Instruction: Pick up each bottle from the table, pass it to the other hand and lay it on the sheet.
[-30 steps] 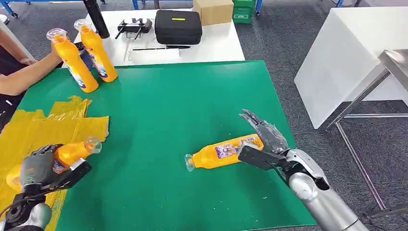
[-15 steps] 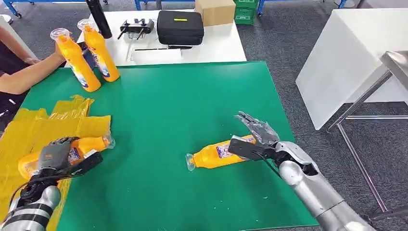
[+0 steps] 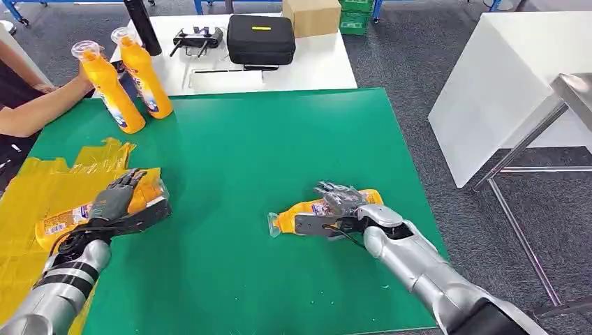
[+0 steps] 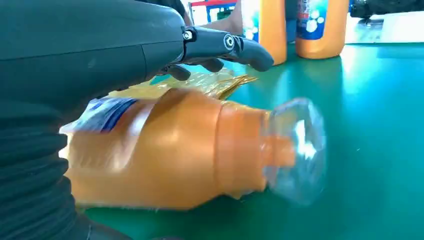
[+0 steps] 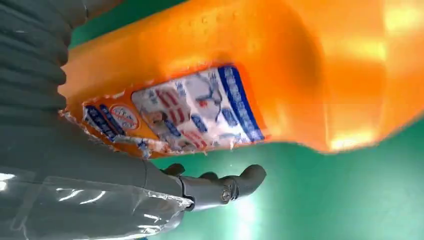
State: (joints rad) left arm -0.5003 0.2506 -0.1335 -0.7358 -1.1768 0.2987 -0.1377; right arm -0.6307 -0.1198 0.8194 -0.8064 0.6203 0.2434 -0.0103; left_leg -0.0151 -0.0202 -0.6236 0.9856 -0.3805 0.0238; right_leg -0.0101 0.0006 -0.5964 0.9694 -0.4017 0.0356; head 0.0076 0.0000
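On the green desk [image 3: 237, 153], 2 bottles lie flat and 2 more stand at the far left corner, where a person's arm [image 3: 38, 112] reaches one of them. The yellow sheet [image 3: 42, 181] covers the near left side. One bottle [image 3: 66, 218] lies on the sheet, its clear cap over bare green; the left hand [image 3: 122, 199] rests over it with fingers spread, apparently letting go. The other bottle [image 3: 307, 216] lies mid-desk under the right hand [image 3: 335, 206], whose fingers drape over the body, thumb on the near side; the grip is not closed. Judged risks: the smooth round body could roll from a loose grasp, or the released bottle roll off the sheet. Open green lies between the hands; the desk's right edge is near the right arm.
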